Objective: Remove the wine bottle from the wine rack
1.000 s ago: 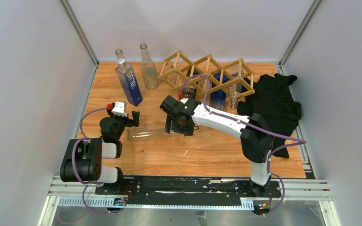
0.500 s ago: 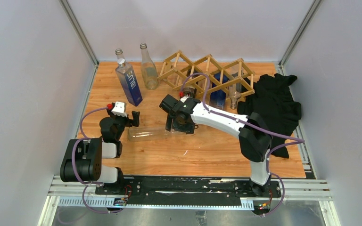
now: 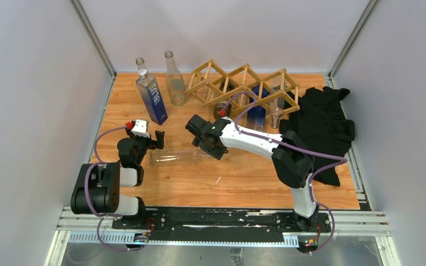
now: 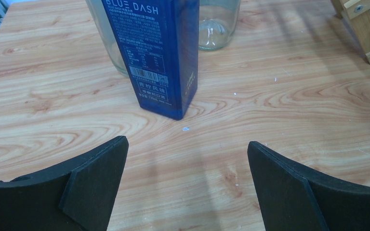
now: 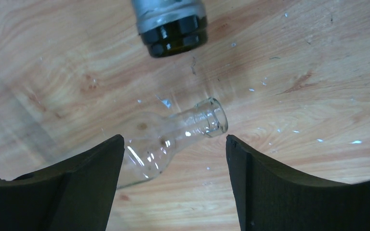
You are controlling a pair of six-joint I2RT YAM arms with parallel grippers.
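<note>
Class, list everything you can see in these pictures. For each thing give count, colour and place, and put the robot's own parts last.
wine rack: 1, light wood, back of table
dark bottle: 1, dark glass, rack's left end
blue bottle: 1, blue, rack's middle
racked clear bottle: 1, clear, rack's right end
Blue Dash bottle: 1, blue, standing back left
standing clear bottles: 2, clear, beside and behind it
lying clear bottle: 1, clear, on its side, centre
cloth: 1, black, right edge
table: 1, wood grain
left gripper: 1, black, open
right gripper: 1, black, open over the lying bottle's neck
</note>
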